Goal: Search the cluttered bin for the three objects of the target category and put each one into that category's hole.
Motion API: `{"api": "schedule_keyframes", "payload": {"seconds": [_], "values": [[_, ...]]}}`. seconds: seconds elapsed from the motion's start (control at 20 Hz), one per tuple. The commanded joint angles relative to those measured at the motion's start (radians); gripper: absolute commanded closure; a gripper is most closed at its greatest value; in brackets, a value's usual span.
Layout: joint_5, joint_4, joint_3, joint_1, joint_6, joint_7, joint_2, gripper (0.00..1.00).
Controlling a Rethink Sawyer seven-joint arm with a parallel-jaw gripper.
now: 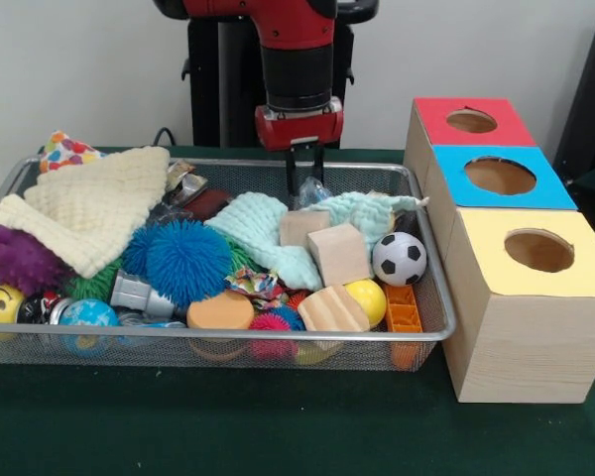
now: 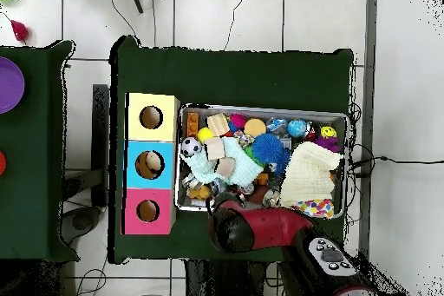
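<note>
A wire mesh bin [image 1: 446, 323] [image 2: 260, 108] holds mixed clutter. Three pale wooden blocks lie near its middle right: one [image 1: 303, 226] on a mint cloth [image 1: 258, 223], a cube [image 1: 339, 253], and a striped one [image 1: 332, 309] at the front. My gripper [image 1: 305, 190] hangs open over the bin's back edge, its dark fingers [image 1: 292, 177] straddling the top of a crinkly clear wrapper [image 1: 313, 192]. It holds nothing. In the overhead view the red arm [image 2: 256, 227] hides the gripper. Three boxes stand beside the bin, with holes in red [image 1: 471, 121], blue [image 1: 500, 176] and yellow [image 1: 538, 250] tops.
In the bin also lie a cream knitted cloth [image 1: 94, 208], a blue spiky ball [image 1: 183, 260], a purple fuzzy ball [image 1: 20, 260], a soccer ball [image 1: 399, 258], a yellow ball [image 1: 369, 297] and an orange brick [image 1: 403, 309]. Something tan shows inside the blue box's hole [image 2: 154, 164].
</note>
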Motion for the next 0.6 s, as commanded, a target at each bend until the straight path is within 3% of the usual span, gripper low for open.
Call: {"api": "schedule_keyframes", "payload": {"seconds": [0.05,0.6], "values": [[0.15,-0.026,0.05,-0.004,0.108,0.211,-0.155,1.0],[0.283,0.02,0.054,0.026,0.178,0.215,-0.266,1.0]]}}
